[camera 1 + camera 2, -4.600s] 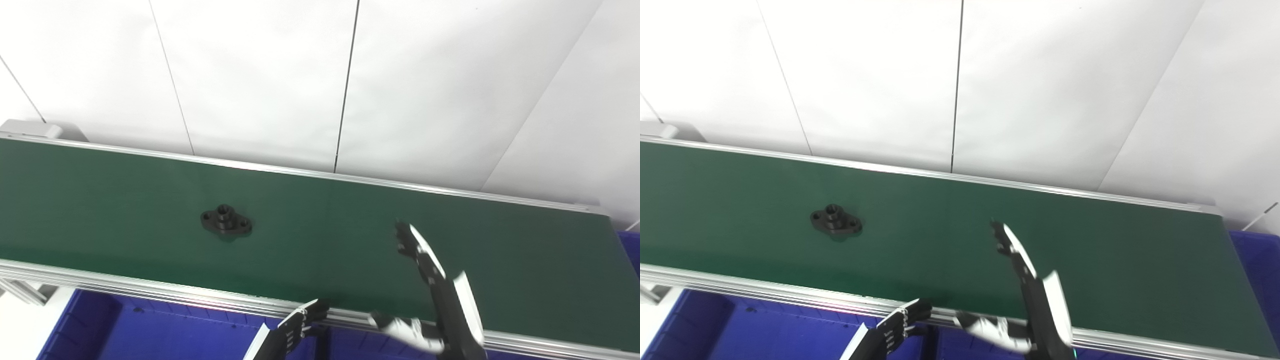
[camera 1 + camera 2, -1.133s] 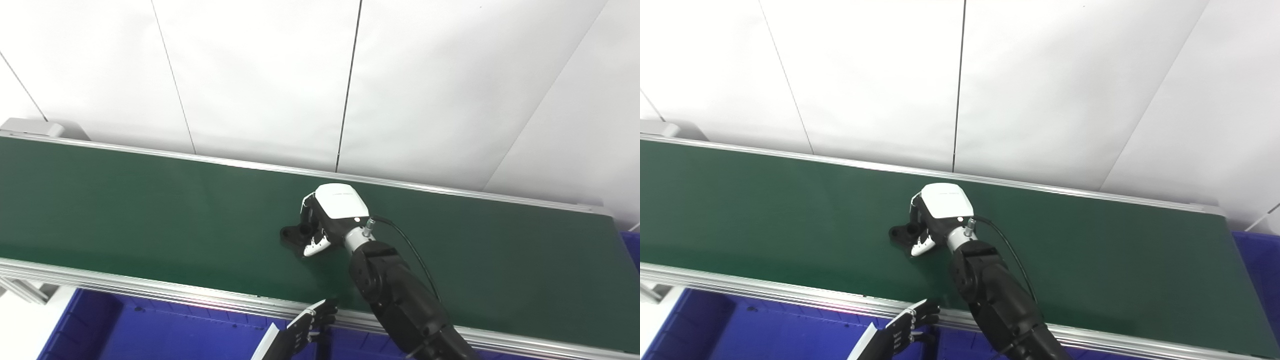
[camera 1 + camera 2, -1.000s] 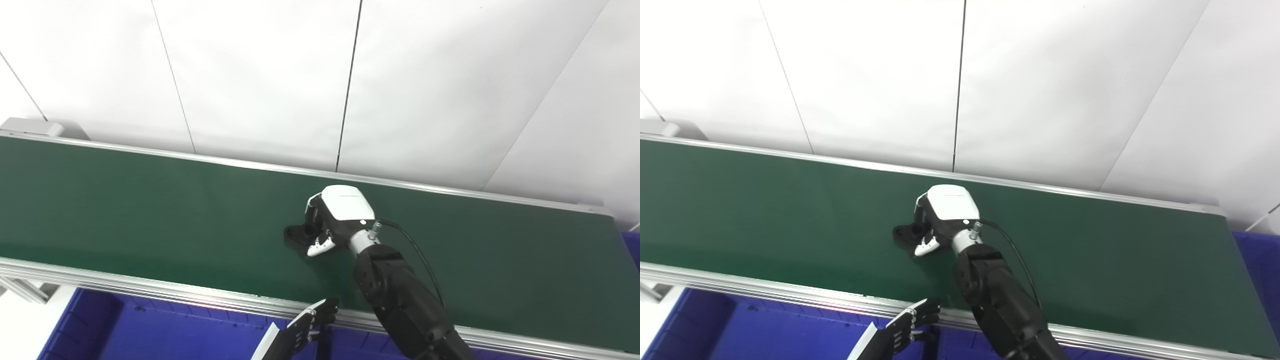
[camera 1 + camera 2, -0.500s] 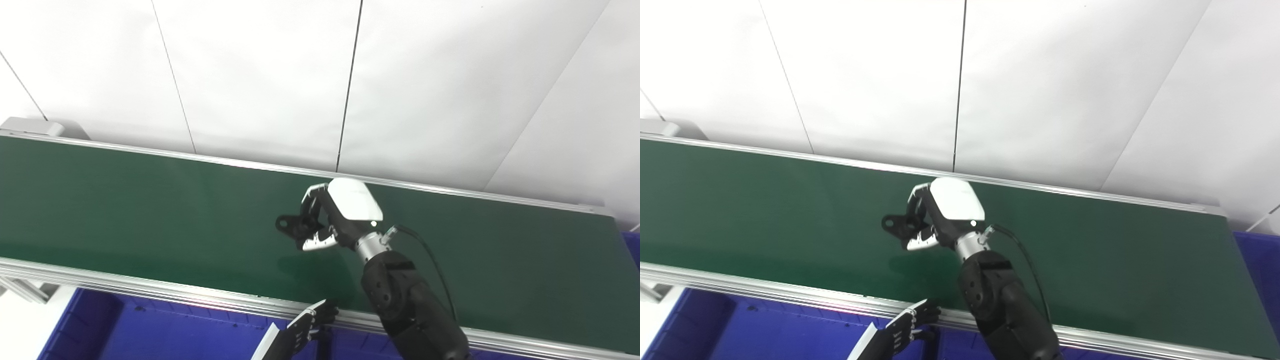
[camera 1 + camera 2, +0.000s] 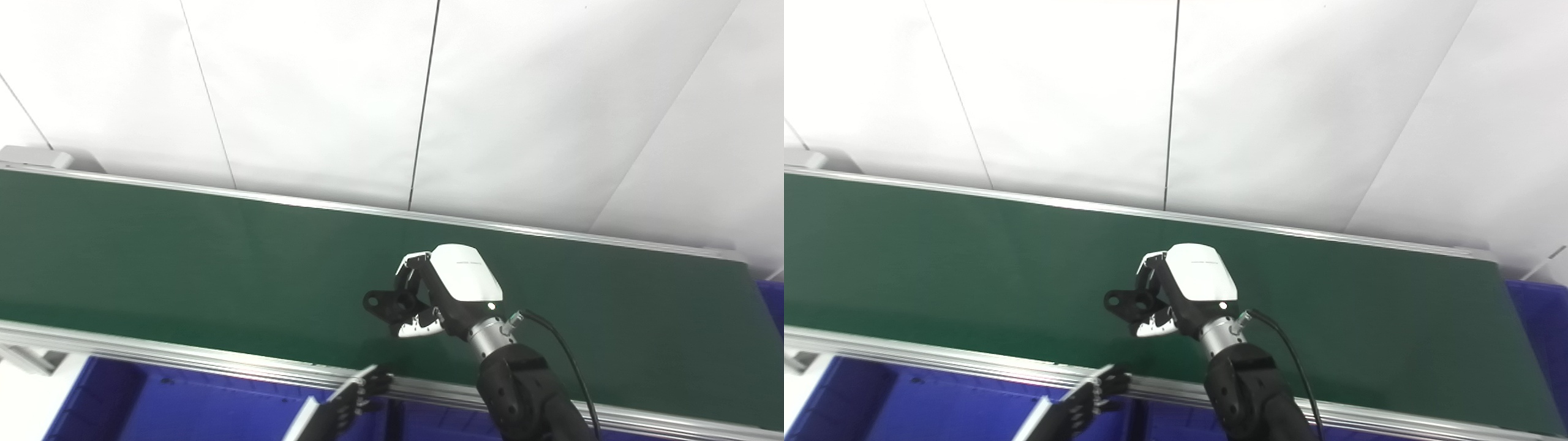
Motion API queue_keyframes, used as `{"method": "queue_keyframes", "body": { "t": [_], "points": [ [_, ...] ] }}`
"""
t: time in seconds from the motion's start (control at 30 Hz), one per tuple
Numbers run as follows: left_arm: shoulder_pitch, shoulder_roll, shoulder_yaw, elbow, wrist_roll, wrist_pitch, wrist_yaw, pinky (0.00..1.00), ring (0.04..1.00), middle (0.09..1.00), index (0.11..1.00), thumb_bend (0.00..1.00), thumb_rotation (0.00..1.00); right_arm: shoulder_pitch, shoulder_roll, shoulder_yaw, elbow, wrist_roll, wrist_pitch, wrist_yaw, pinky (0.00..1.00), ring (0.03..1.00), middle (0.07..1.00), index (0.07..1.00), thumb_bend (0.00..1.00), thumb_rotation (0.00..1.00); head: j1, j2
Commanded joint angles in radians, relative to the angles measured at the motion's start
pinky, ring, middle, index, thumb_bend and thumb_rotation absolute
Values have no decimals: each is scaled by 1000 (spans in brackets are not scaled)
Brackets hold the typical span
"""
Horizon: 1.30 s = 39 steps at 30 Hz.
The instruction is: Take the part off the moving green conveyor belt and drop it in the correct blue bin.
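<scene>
**Black part now off the belt**

Black flanged part (image 5: 384, 302) is clamped in your right hand (image 5: 438, 297), which has carried it up and toward the belt's near edge since half a second ago. Next comes the blue bin (image 5: 184, 407). Your left hand (image 5: 358, 398) waits low, seemingly loosely curled.

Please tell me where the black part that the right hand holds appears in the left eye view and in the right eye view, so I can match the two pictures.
Left eye view: the black part is just right of centre, in the lower half, held by the right hand over the green conveyor belt.
Right eye view: the black part is just left of centre, in the lower half.
Shared landmark: the dark vertical wall seam above the hand.
</scene>
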Motion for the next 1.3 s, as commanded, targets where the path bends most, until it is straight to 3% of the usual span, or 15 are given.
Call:
{"method": "queue_keyframes", "body": {
  "t": [0.0, 0.13, 0.17, 0.33, 0.37, 0.47, 0.57, 0.77, 0.83, 0.9, 1.03, 1.27],
  "points": [
    [11, 6, 3, -49, -24, -5, -12, 867, 906, 896, 910, 853, 683, -5, 0, -16, -72, -19, 20, 30, 197, 263, 473, 488, 522, 0, -32, 21],
    [38, 35, 13, -137, -72, 50, -31, 932, 937, 918, 944, 825, 709, 61, -10, -26, -191, -47, 52, 121, 154, 217, 471, 487, 522, 0, -92, 82],
    [48, 44, 18, -174, -81, 73, -34, 947, 946, 924, 954, 819, 723, 73, -8, -28, -228, -60, 62, 154, 145, 206, 470, 487, 523, 0, -100, 119],
    [68, 82, 50, -303, -123, 171, -45, 989, 981, 949, 983, 829, 788, 165, -8, -65, -385, -115, 61, 250, 175, 242, 472, 486, 523, 0, -129, 192],
    [67, 94, 62, -324, -141, 187, -49, 993, 983, 953, 986, 825, 786, 179, 2, -69, -408, -134, 61, 265, 168, 234, 471, 485, 523, 0, -152, 222],
    [61, 122, 87, -366, -154, 223, -53, 999, 987, 957, 995, 803, 804, 214, 32, -91, -462, -177, 75, 322, 130, 186, 470, 485, 524, 0, -174, 249],
    [38, 151, 106, -394, -175, 256, -69, 1000, 971, 953, 997, 776, 821, 244, 68, -114, -521, -250, 93, 428, 112, 164, 469, 486, 524, 0, -216, 293],
    [7, 179, 130, -424, -215, 296, -82, 1000, 983, 966, 1000, 741, 827, 313, 143, -125, -608, -389, 42, 612, 117, 174, 469, 486, 524, 0, -264, 314],
    [1, 176, 139, -428, -220, 306, -76, 1000, 980, 962, 1000, 749, 812, 342, 160, -114, -628, -446, 4, 680, 196, 268, 473, 488, 522, 2, -271, 315],
    [-2, 171, 144, -437, -215, 324, -73, 1000, 978, 961, 1000, 761, 816, 372, 171, -99, -636, -495, -38, 721, 220, 297, 476, 488, 521, 2, -268, 315],
    [-3, 159, 140, -446, -201, 337, -72, 1000, 974, 960, 1000, 781, 827, 424, 175, -92, -602, -563, -103, 735, 176, 253, 472, 486, 526, 0, -250, 318],
    [1, 124, 138, -440, -195, 324, -71, 994, 966, 957, 999, 799, 914, 477, 179, -118, -539, -595, -146, 768, 148, 218, 470, 486, 530, 0, -232, 312]
  ]
}}
